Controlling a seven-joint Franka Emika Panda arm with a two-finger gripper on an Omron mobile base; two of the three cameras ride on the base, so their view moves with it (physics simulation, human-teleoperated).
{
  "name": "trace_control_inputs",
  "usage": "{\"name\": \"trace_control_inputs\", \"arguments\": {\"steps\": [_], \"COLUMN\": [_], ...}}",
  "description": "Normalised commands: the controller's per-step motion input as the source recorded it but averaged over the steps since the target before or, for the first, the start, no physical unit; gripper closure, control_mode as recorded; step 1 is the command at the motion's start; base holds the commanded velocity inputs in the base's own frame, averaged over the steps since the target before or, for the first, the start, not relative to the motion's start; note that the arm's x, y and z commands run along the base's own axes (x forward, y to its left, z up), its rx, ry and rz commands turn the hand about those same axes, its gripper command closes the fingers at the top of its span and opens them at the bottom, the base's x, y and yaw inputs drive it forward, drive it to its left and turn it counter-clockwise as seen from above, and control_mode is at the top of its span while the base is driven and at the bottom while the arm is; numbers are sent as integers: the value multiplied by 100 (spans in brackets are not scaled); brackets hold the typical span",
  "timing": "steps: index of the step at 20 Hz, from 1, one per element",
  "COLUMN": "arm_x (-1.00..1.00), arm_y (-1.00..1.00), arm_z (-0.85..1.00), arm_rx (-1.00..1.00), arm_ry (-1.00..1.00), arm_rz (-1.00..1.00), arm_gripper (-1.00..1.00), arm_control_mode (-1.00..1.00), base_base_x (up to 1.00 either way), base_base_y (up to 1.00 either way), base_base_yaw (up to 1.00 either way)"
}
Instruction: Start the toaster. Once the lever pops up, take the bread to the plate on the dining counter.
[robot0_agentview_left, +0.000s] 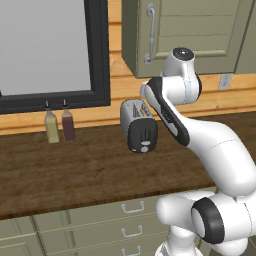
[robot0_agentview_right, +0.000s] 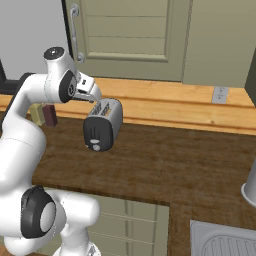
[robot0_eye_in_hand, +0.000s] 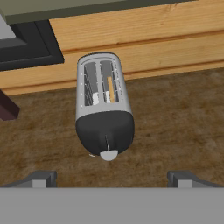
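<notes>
The chrome toaster (robot0_eye_in_hand: 103, 98) with its black end panel stands on the dark wood countertop (robot0_agentview_left: 75, 170), near the wooden back wall. Its pale lever knob (robot0_eye_in_hand: 108, 154) sits low on the black panel. A tan edge of the bread (robot0_eye_in_hand: 111, 89) shows upright in the right slot. My gripper (robot0_eye_in_hand: 113, 179) hovers above and in front of the toaster (robot0_agentview_right: 102, 125), open, with nothing between its fingertips (robot0_eye_in_hand: 41, 178). In the left base view the toaster (robot0_agentview_left: 138, 125) sits just left of my forearm. The plate and the dining counter are out of view.
Two bottles, one yellowish (robot0_agentview_left: 51, 127) and one dark red (robot0_agentview_left: 68, 125), stand at the back left under a black-framed window (robot0_agentview_left: 97, 60). Green cabinets (robot0_agentview_right: 130, 35) hang overhead. A sink (robot0_agentview_right: 225, 242) and a grey vessel (robot0_agentview_right: 250, 187) lie to the right.
</notes>
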Motion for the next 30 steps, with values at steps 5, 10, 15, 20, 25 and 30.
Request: {"name": "trace_control_inputs", "arguments": {"steps": [5,10,15,20,25,30], "arm_x": [0,0,0,0,0,0], "arm_y": [0,0,0,0,0,0], "arm_z": [0,0,0,0,0,0], "arm_rx": [0,0,0,0,0,0], "arm_ry": [0,0,0,0,0,0], "arm_rz": [0,0,0,0,0,0], "arm_gripper": [-100,-100,-100,-100,-100,-100], "arm_control_mode": [-100,-100,-100,-100,-100,-100], "base_base_x": [0,0,0,0,0,0], "base_base_y": [0,0,0,0,0,0], "base_base_yaw": [0,0,0,0,0,0]}}
